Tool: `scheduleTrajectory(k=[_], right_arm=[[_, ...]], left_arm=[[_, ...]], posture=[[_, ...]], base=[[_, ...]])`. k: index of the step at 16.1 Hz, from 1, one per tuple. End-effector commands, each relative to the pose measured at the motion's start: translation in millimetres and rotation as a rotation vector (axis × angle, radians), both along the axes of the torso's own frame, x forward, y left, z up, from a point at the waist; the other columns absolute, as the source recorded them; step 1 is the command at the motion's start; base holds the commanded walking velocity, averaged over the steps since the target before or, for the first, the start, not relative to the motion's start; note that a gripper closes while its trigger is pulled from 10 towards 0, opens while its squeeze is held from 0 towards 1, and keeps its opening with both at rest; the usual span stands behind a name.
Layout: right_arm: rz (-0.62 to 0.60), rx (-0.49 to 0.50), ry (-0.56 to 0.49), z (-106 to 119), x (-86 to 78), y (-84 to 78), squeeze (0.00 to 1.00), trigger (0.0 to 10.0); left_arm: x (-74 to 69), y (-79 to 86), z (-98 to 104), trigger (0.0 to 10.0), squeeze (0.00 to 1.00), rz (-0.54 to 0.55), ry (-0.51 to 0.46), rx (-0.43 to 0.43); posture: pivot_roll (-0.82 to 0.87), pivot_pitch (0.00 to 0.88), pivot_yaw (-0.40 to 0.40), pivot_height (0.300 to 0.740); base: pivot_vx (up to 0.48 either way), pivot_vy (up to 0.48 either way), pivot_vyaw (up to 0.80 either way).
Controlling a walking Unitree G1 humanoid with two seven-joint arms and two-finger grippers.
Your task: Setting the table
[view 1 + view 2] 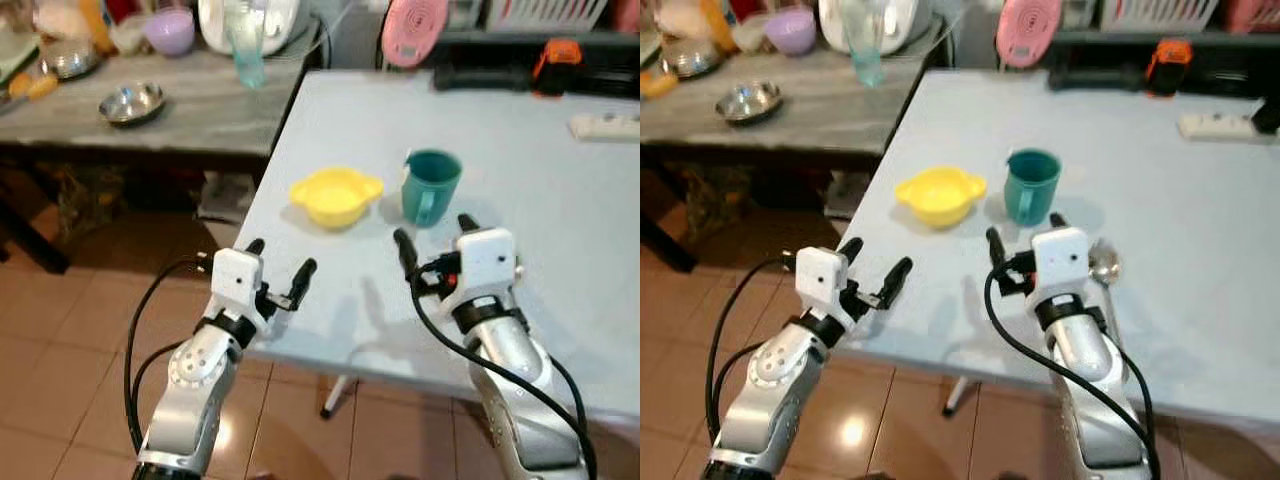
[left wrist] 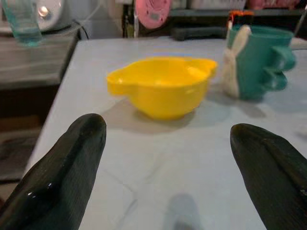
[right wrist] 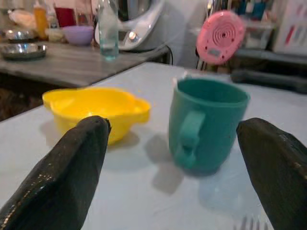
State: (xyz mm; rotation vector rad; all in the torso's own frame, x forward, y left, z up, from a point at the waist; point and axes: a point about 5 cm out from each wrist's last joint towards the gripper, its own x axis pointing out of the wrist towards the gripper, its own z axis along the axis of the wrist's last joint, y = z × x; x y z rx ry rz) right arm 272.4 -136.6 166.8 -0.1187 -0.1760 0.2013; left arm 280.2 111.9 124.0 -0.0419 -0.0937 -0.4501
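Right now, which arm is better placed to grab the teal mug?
Right. The right gripper is open and sits just short of the teal mug, handle toward it. The left gripper lines up with the yellow bowl instead.

Far beyond the jaws, a grey side counter [image 1: 210, 110] carries a steel bowl [image 1: 131, 102], a lilac bowl [image 1: 169, 30] and a clear bottle [image 1: 245, 45]. Past the table's far edge stands a pink round gadget [image 1: 415, 30], possibly a fan; a white power strip [image 1: 605, 125] lies on the table.

Pale table [image 1: 560, 180] carries yellow bowl [image 1: 336, 196], teal mug [image 1: 431, 186], spoon [image 1: 1104, 266].
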Motion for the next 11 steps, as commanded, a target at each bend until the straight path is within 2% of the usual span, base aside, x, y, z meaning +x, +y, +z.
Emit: scheduleTrajectory(k=[1, 2, 8, 11], right_arm=[[0.018, 0.013, -0.006, 1, -1.9, 7.3, 0.00, 10.0], [0.022, 0.007, -0.002, 1, -2.3, 7.7, 0.00, 10.0], [0.157, -0.029, 0.023, 1, 2.0, 22.3, 0.00, 10.0], [0.228, -0.104, 0.024, 8, 20.1, 21.6, 0.00, 10.0]], left_arm=[[-1.1, 10.8, -1, 10.0, 0.00, 0.022, -0.002, 0.024], [-2.0, 9.9, 0, 10.0, 0.00, 0.028, 0.002, -0.019], [-19.9, 13.5, -10, 10.0, 0.00, -0.052, 0.020, 0.074], [-31.8, 25.6, -15, 10.0, 0.00, -0.064, 0.043, 0.113]], posture=[[-0.06, 0.142, 0.073, 0.740], [-0.06, 0.142, 0.073, 0.740], [-0.06, 0.157, 0.071, 0.740], [-0.03, 0.179, 0.070, 0.740]], base=[[0.285, 0.000, 0.00], [0.000, 0.000, 0.00], [0.000, 0.000, 0.00], [0.000, 0.000, 0.00]])
